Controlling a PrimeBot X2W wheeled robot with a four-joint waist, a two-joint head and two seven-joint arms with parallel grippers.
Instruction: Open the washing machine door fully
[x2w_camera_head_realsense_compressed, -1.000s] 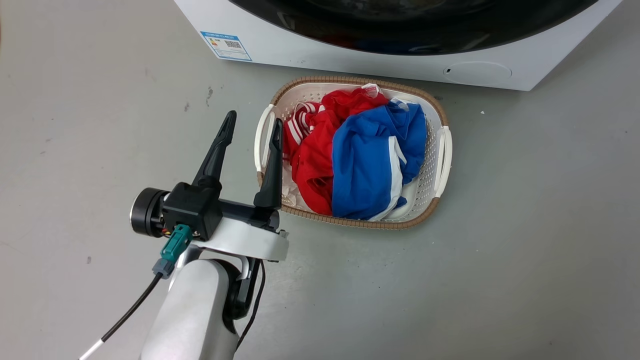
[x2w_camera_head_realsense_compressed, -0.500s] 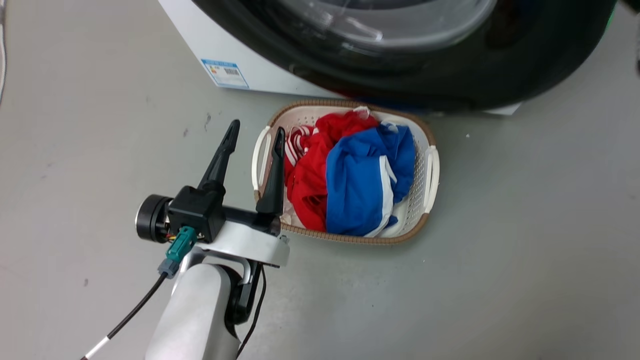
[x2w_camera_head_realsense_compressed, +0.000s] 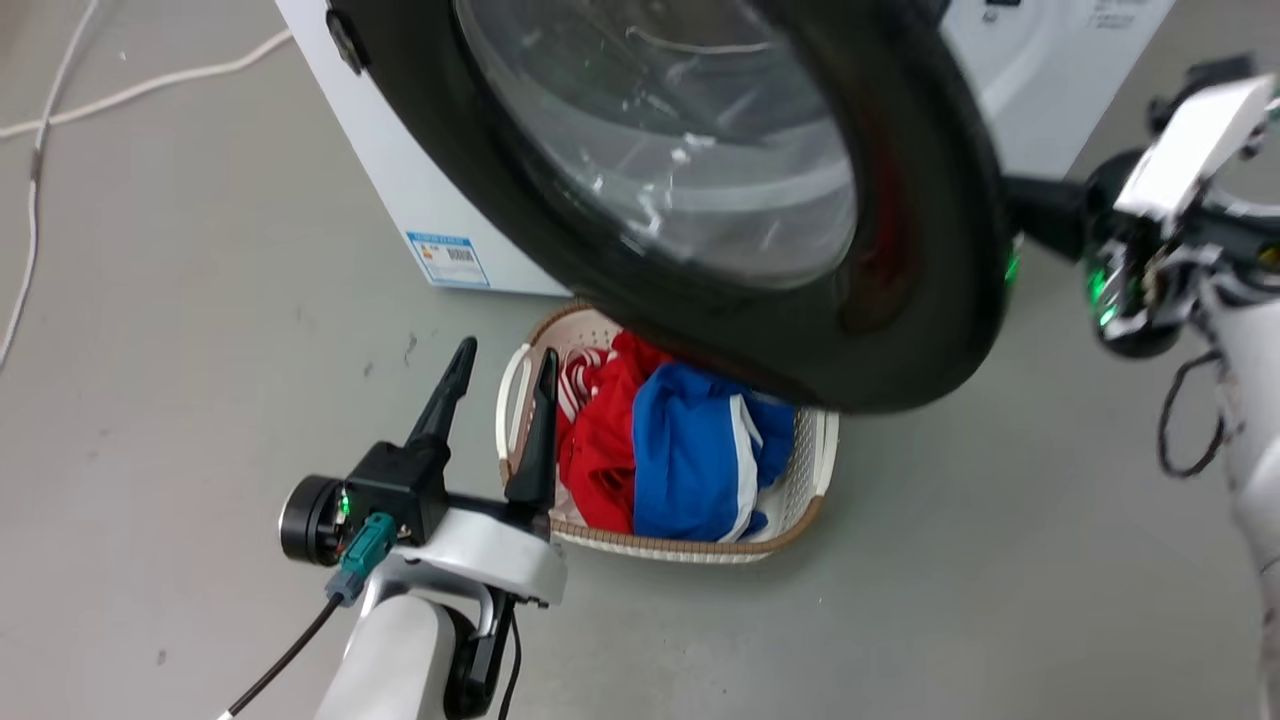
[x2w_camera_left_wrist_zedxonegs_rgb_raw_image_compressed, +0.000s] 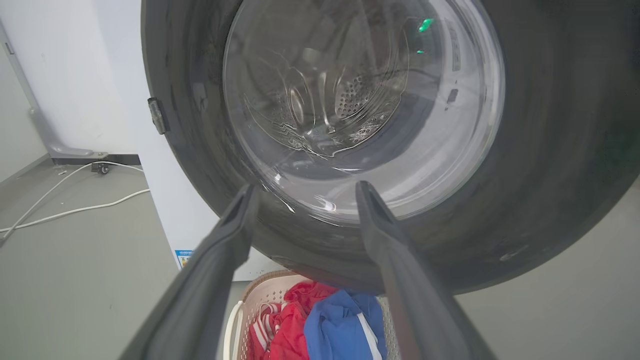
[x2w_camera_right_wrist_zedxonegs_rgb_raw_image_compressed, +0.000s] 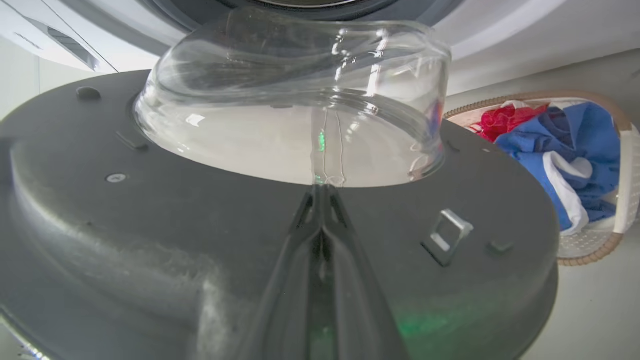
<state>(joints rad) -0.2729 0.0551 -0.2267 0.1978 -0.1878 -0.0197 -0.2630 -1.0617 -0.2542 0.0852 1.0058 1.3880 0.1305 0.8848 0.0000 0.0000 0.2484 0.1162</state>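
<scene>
At the door's inner face: right gripper (x2w_camera_right_wrist_zedxonegs_rgb_raw_image_compressed: 324, 192), fingers pressed together with nothing between them, tips at the glass bowl's base; contact probable, not certain.
Left gripper (x2w_camera_head_realsense_compressed: 505, 352): fingers spread, empty, beside the laundry basket (x2w_camera_head_realsense_compressed: 815, 470).
Washing machine door (x2w_camera_head_realsense_compressed: 900, 250): part open, hinged at the left side of the washing machine (x2w_camera_head_realsense_compressed: 425, 190).
Hazard: the tips only push, so they may skid across the smooth panel and lose the door.
Orientation: round, no long axis; bowl faces the drum, free edge stands out toward the robot.
</scene>
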